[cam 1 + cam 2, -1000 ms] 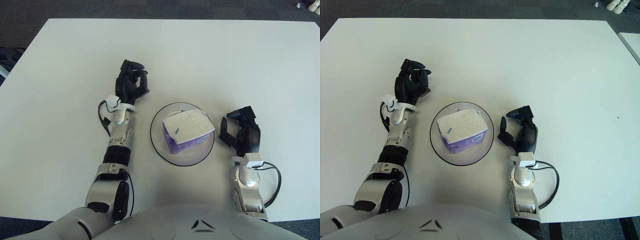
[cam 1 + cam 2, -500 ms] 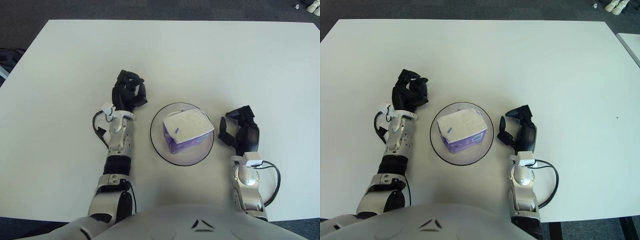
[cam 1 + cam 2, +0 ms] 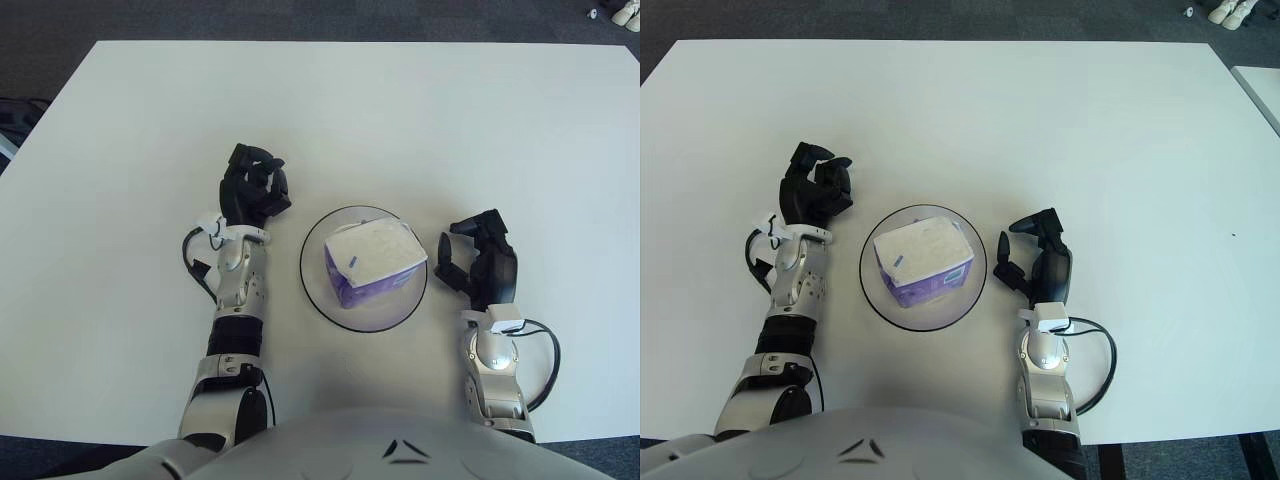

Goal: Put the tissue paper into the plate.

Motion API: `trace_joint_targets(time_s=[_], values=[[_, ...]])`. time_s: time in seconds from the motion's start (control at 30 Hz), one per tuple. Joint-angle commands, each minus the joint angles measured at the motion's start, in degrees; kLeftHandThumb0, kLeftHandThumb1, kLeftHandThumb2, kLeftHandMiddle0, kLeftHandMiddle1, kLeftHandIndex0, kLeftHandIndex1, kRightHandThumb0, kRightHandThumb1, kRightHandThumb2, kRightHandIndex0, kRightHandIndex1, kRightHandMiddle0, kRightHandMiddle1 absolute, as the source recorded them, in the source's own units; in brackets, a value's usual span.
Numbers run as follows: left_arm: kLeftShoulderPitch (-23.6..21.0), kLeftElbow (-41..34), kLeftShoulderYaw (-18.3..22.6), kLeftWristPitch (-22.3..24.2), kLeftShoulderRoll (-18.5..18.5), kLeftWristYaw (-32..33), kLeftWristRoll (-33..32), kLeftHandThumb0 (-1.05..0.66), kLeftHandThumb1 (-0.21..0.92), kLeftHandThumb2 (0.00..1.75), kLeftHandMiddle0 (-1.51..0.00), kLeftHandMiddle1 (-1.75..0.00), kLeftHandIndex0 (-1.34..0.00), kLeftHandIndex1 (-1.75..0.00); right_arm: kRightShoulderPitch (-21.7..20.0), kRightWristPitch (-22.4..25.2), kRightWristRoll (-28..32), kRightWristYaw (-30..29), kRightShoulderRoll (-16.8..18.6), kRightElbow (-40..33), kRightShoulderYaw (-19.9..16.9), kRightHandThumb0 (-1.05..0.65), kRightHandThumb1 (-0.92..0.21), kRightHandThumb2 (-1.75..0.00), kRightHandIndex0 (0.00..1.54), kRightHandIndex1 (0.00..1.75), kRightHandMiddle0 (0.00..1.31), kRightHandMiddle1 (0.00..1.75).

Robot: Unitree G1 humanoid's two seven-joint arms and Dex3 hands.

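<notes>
Your tissue paper (image 3: 372, 261) sits in plate (image 3: 318, 291), long axis tilted up-right. Left hand (image 3: 253, 189) curled empty; right hand (image 3: 480, 268) relaxed, empty.

An office or lab room, by the look; a plain white table (image 3: 400, 110) stands on dark grey carpet (image 3: 300, 18); shoes (image 3: 1228, 10) lie at the far corner.

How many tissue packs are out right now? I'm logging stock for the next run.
1. The tissue pack lies in the plate, between the left hand and the right hand. No other shows on the table.
</notes>
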Motion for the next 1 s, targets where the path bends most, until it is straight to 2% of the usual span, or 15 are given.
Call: trace_joint_targets(time_s=[0.0,0.43,0.97], values=[[6.2,2.5,0.3,2.0,-3.2,0.4,-1.0,-0.01,0.32,1.30,-0.46,-1.75,-0.55,-1.69,1.8,3.0,0.6,0.5,0.0,4.2,0.1,-0.42,-0.52,-1.07,0.55,1.53,0.45,1.75],[11.9,-3.3,-2.5,6.7,-3.2,3.8,0.4,-0.01,0.29,1.36,-0.53,-1.75,-0.51,-1.72,1.8,4.6,0.8,0.9,0.2,3.4,-0.1,-0.42,-0.53,-1.06,0.54,1.50,0.44,1.75],[15.1,-2.7,-4.4,5.5,-0.9,4.3,4.5,-0.01,0.23,1.42,-0.60,-1.71,-0.53,-1.75,1.8,5.4,0.9,0.8,0.5,2.7,-0.1,-0.42,-0.53,-1.06,0.53,1.51,0.44,1.75]])
